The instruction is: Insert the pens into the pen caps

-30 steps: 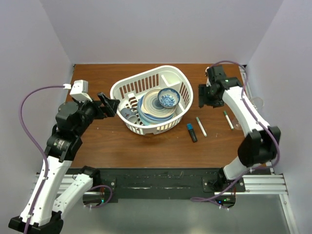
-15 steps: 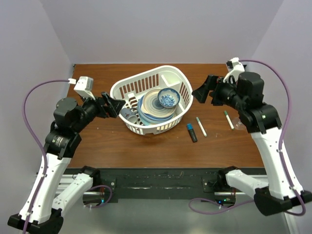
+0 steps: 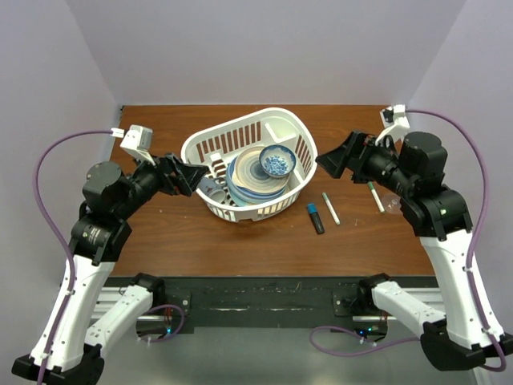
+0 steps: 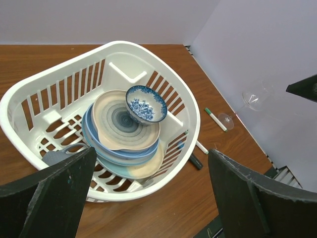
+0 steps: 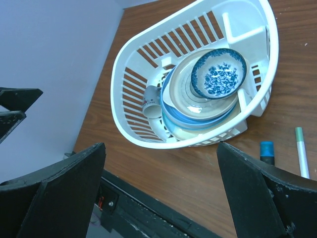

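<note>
Three pens lie on the table right of the basket: a black marker with a blue end [image 3: 315, 217] [image 5: 267, 151], a white pen [image 3: 330, 208] [image 5: 300, 153], and a white pen with a dark green end [image 3: 375, 196] [image 4: 215, 119]. I cannot make out any loose pen caps. My left gripper [image 3: 190, 176] [image 4: 152, 166] hovers open at the basket's left side. On the basket's right, above the table, my right gripper [image 3: 331, 161] [image 5: 161, 158] is held open. Neither holds anything.
A white slatted basket [image 3: 282, 118] [image 4: 195, 119] [image 5: 126, 59] in the table's middle holds stacked plates, a blue-patterned bowl [image 3: 277, 161] and a cup [image 5: 152, 101]. A clear wine glass [image 4: 252, 96] lies by the right wall near the green-ended pen.
The right arm has lifted and swung so its gripper now points left at the basket, jaws spread wider. The left gripper has edged slightly toward the basket.
</note>
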Controlling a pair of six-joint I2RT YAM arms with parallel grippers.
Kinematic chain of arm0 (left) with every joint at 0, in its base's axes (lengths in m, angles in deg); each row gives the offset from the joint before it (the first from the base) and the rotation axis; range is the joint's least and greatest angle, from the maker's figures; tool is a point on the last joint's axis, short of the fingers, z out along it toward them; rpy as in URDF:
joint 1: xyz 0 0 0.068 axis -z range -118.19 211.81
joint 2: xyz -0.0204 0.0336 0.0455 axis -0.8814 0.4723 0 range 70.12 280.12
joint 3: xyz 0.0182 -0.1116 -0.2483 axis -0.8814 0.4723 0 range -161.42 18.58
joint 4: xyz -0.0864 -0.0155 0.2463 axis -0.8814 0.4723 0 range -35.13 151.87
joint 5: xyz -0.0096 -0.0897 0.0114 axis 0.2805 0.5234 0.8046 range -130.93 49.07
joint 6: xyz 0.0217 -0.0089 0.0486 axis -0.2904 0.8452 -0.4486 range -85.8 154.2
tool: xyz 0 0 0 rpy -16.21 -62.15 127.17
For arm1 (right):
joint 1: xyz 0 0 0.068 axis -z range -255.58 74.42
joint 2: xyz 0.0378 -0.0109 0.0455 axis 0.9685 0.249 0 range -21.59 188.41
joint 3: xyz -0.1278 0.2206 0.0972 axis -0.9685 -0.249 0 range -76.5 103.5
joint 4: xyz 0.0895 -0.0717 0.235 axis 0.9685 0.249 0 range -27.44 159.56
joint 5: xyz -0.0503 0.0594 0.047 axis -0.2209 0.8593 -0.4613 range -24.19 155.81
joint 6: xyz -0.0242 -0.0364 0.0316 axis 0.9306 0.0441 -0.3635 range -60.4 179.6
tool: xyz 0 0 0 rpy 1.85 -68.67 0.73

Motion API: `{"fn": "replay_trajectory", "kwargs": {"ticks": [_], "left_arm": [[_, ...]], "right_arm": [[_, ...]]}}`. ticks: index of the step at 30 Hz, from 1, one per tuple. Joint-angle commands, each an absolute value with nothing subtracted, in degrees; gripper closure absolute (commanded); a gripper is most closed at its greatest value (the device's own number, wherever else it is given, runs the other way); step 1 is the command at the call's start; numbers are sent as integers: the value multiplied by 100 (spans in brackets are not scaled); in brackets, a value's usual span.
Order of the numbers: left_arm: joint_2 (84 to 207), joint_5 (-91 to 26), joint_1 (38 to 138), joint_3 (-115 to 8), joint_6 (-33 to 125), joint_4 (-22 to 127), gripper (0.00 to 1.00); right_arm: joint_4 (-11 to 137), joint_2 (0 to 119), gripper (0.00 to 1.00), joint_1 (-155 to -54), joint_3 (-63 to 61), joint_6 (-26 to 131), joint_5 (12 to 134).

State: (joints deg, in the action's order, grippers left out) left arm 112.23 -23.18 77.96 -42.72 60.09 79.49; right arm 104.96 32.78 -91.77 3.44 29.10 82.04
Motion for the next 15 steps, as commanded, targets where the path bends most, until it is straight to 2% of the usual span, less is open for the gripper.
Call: {"fn": "replay_trajectory", "kwargs": {"ticks": [1,15], "left_arm": [[11196,-2107,7790,-4426,6057,7640,0],[11143,-2072,7790,-4426,6136,7605,0]], "right_arm": [[10150,3035,1,-9175,269,2726,8401],[10264,2930,1,-9167,304,2699,8251]]}}
